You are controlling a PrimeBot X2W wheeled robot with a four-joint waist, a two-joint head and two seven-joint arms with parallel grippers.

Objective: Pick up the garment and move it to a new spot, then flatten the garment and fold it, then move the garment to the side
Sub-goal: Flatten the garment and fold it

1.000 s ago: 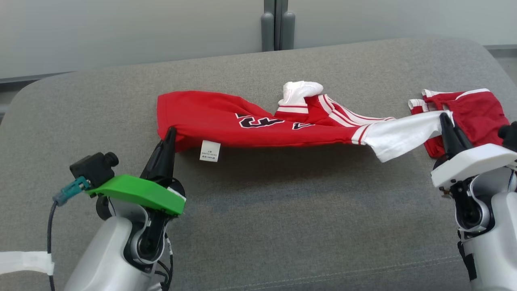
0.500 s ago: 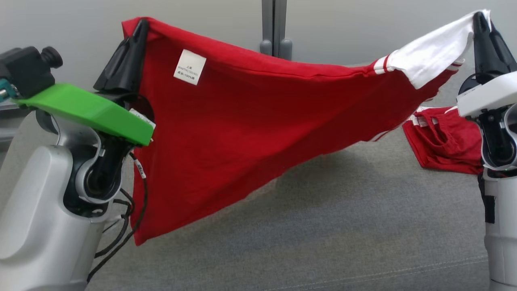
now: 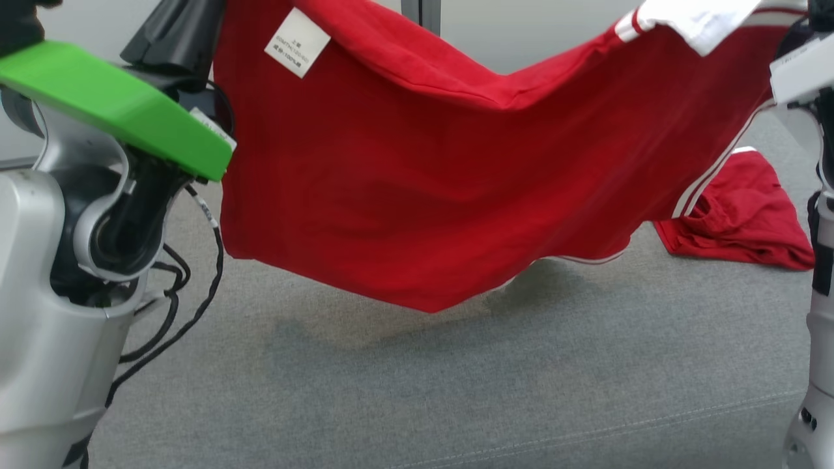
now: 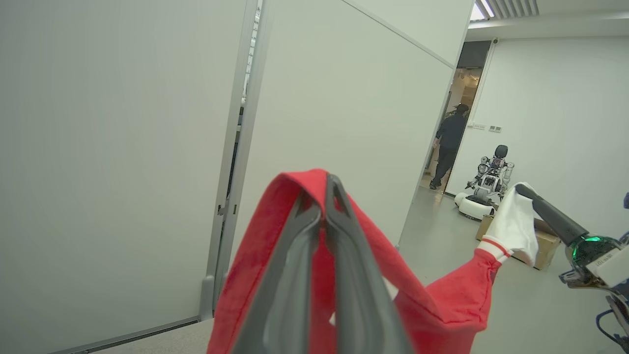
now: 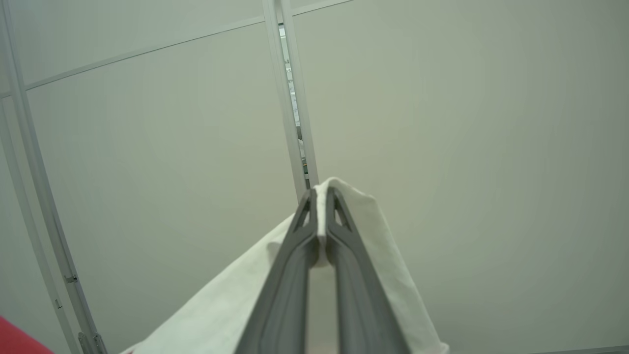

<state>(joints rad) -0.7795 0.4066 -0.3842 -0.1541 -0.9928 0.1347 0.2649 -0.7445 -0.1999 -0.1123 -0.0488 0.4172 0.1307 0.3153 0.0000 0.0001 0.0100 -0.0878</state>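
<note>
A red garment with white striped trim and a white sleeve hangs spread in the air between my two grippers, its lowest fold just above the grey cushion. A white label shows near its upper left corner. In the left wrist view my left gripper is shut on the red hem. In the right wrist view my right gripper is shut on the white sleeve. The left wrist view also shows the right gripper holding that sleeve.
A second red garment lies folded on the cushion at the right. Pale partition walls stand behind. Far off in the left wrist view are a person in a doorway, another robot and a cardboard box.
Both arms have risen, lifting the red garment off the cushion until it hangs free and spread. The head camera's view has shifted as well.
</note>
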